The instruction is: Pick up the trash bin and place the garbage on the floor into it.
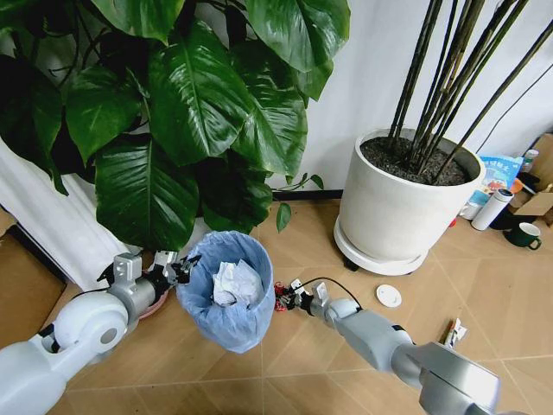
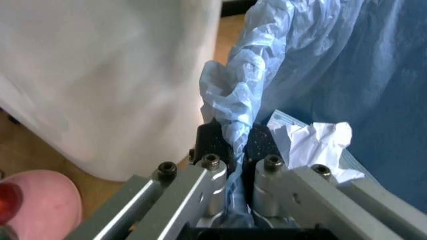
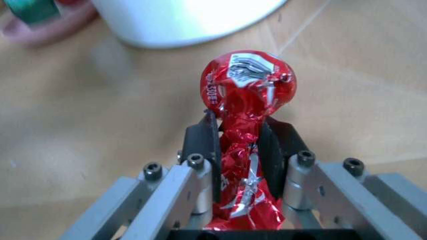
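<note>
Trash bin (image 1: pixel 226 290): small, round, blue-bagged, tilted, on the floor (image 1: pixel 311 372) beside the leafy plant's white pot; paper wads inside. Left gripper (image 1: pixel 181 270), jaws clenched on the crinkly bag rim. Judged light, liner soft and slippery; a rim hold suits. Right gripper (image 1: pixel 289 298), just beside the bin, jaws grasping the red wrapper (image 3: pixel 248 85), flimsy foil.

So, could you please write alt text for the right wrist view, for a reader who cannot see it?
The right hand is shut on a crumpled red wrapper, whose shiny rounded end sticks out beyond the black finger pads. Below it is the light brown wood-look floor, with the base of a white plant pot at the far edge.
</note>
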